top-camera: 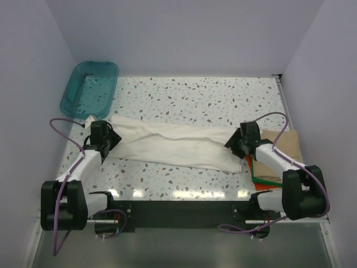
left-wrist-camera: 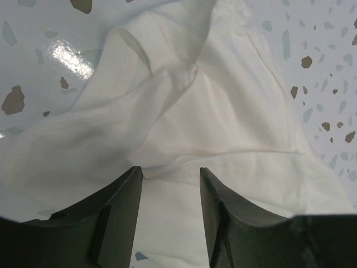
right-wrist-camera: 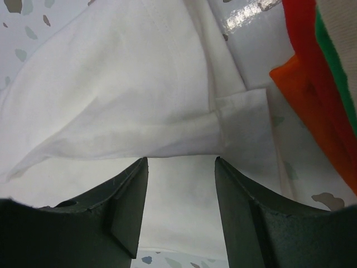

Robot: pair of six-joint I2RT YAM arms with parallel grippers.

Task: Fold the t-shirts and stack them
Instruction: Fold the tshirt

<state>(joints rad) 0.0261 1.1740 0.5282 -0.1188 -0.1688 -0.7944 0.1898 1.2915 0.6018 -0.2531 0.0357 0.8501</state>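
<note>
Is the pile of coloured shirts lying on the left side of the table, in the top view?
No, the pile of coloured shirts lies at the right side, beside the right gripper.

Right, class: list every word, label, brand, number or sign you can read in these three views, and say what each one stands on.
There is no readable text in any of the three views.
Off-white t-shirt: plain cloth, no print or label showing.
Teal plastic tub: no marking visible.
Stack of tan, orange-red and green shirts: no print showing.
</note>
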